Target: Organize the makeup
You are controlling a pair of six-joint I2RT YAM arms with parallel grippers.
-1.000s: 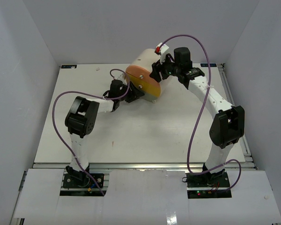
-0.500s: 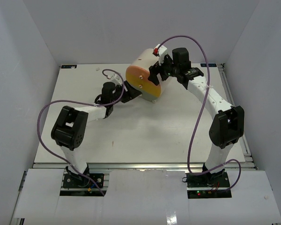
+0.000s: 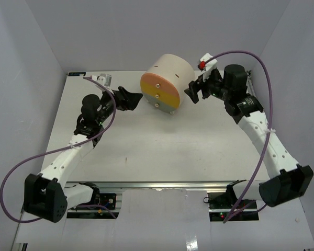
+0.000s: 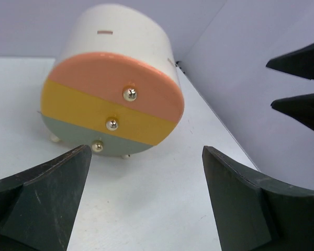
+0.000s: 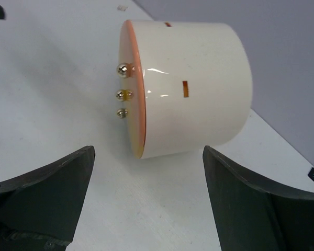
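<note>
The cream drawer unit [image 3: 165,86] stands on the table [image 3: 146,151]. The left gripper [image 3: 132,98] and right gripper [image 3: 191,93] flank it, both spread wide, holding nothing.

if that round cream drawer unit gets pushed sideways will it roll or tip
Probably neither easily: the drawer unit rests on small feet, so it should skid rather than roll. Its shell looks rigid and glossy, likely slippery to pinch. The drawers might slide open if it tilts forward.
</note>
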